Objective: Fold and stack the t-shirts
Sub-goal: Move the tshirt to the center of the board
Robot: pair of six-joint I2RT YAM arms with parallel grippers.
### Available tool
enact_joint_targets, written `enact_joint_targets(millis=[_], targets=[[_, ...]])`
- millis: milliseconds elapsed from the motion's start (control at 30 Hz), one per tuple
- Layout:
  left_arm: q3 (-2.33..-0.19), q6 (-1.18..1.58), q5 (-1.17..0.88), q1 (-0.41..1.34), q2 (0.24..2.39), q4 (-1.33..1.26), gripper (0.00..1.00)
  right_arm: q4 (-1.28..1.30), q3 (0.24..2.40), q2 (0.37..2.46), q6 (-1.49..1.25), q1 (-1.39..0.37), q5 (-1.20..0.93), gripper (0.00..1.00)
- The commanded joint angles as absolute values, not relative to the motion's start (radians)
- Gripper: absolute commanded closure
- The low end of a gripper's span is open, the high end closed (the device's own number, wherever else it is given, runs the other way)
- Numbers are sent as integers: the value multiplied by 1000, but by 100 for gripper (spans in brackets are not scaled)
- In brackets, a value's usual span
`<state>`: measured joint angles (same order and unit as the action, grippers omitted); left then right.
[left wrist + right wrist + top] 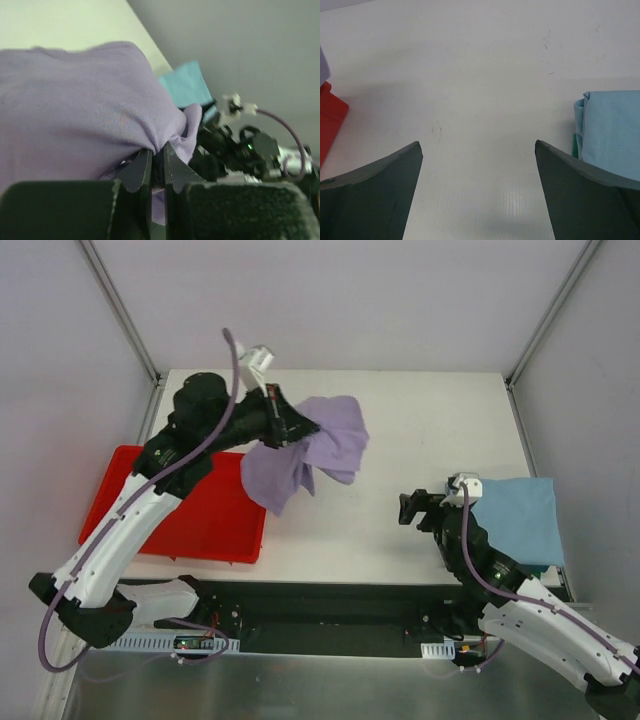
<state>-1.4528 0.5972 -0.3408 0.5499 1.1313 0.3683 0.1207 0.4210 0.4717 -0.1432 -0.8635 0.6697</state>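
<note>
My left gripper (291, 426) pinches the soft, crumpled lavender t-shirt (322, 450) just beyond the glossy red tray (215, 525). My right gripper (479, 167) is spread wide beside the flat-folded light blue t-shirt (520, 518).

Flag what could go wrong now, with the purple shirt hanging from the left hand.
1. The left hand pinches only a small bunch of the lavender shirt; it could slip out.
2. The shirt hangs crumpled, its lowest corner close to the red tray; it may land partly on it.
3. The folded light blue shirt sits at the table's right edge near the open right hand; a careless sweep might drag it off.
</note>
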Motion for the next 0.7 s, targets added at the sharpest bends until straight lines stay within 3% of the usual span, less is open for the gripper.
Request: enact_joint_targets(millis=[0, 167, 367, 433, 533, 600, 667], targets=[[-1606, 483, -524, 686, 1219, 275, 100, 115, 402, 425, -126, -862, 715, 4], [-1693, 477, -540, 750, 1331, 264, 100, 198, 403, 351, -166, -864, 782, 4], [-1492, 538, -113, 735, 1347, 267, 98, 423, 471, 314, -204, -862, 795, 4], [-1407, 567, -7, 697, 1386, 275, 83, 503, 506, 339, -236, -862, 799, 4], [-1420, 589, 49, 614, 1498, 366, 28, 569, 541, 406, -276, -864, 787, 4], [-1482, 566, -75, 566, 1580, 461, 4, 577, 558, 468, -278, -864, 766, 4], [-1485, 551, -51, 569, 1586, 486, 1, 580, 581, 527, -270, -864, 746, 4]])
